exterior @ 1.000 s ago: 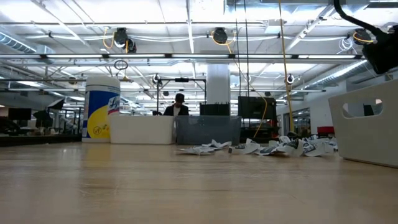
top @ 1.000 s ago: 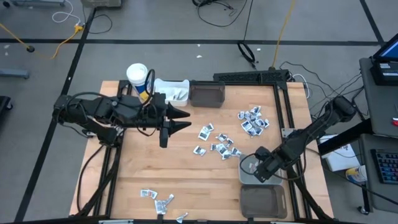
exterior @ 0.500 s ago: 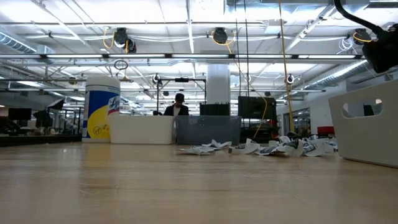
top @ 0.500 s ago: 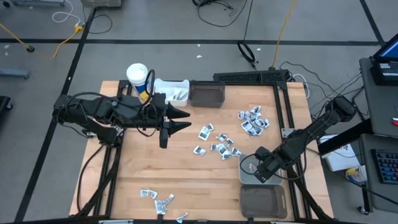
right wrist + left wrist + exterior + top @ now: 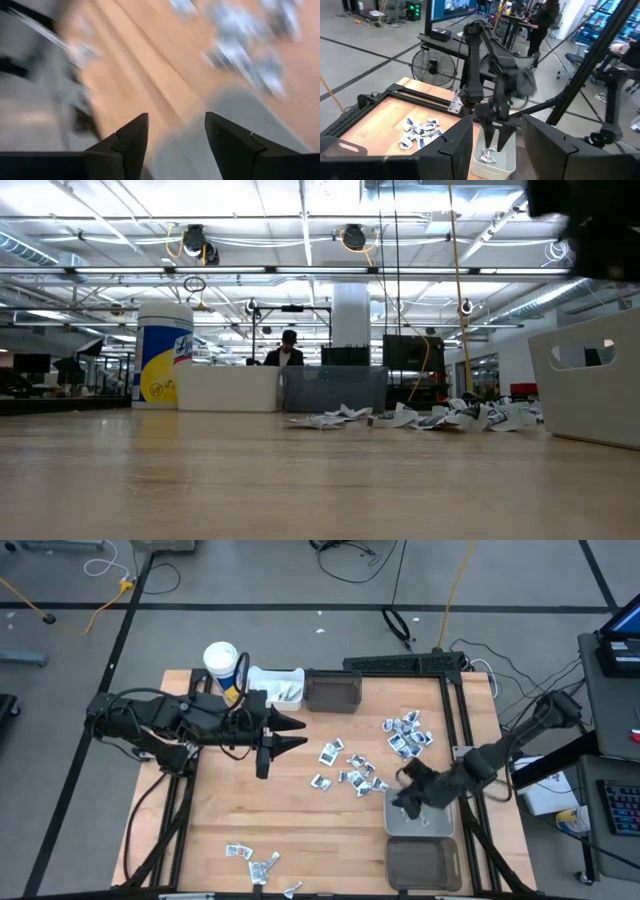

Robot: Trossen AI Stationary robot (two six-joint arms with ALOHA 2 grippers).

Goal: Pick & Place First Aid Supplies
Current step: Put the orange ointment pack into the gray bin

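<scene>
The desk point(image 5: 300, 820) carried the supplies in three loose groups, and the layout read as a sorting job with bins at opposite edges.

At about 7 o'clock on the desk lay a small group of packets point(image 5: 255, 860), well apart from both arms. At about 11 o'clock stood a white cup point(image 5: 221, 662), with a white bin point(image 5: 276, 686) just beside it and a dark bin point(image 5: 333, 692) next along.

The left gripper point(image 5: 292, 733) hung over the desk at about 10 o'clock, pointing toward 3 o'clock. In the left wrist view its jaws stood apart with nothing between them. It appeared to be waiting, clear of the other arm's work.

Near the desk's centre lay a scatter of packets point(image 5: 350, 772), and a second cluster of packets point(image 5: 405, 734) lay toward 2 o'clock. Both were untouched.

At about 5 o'clock sat a grey bin point(image 5: 418, 822), with a darker bin point(image 5: 424, 864) just below it. The left wrist view showed a few packets lying inside the grey bin.

The right gripper point(image 5: 412, 792) stood over the upper edge of the grey bin. In the right wrist view its jaws were apart and empty. I judge that a drop had been made into this bin. Most packets remained on the desk, so the task looked far from finished.
</scene>
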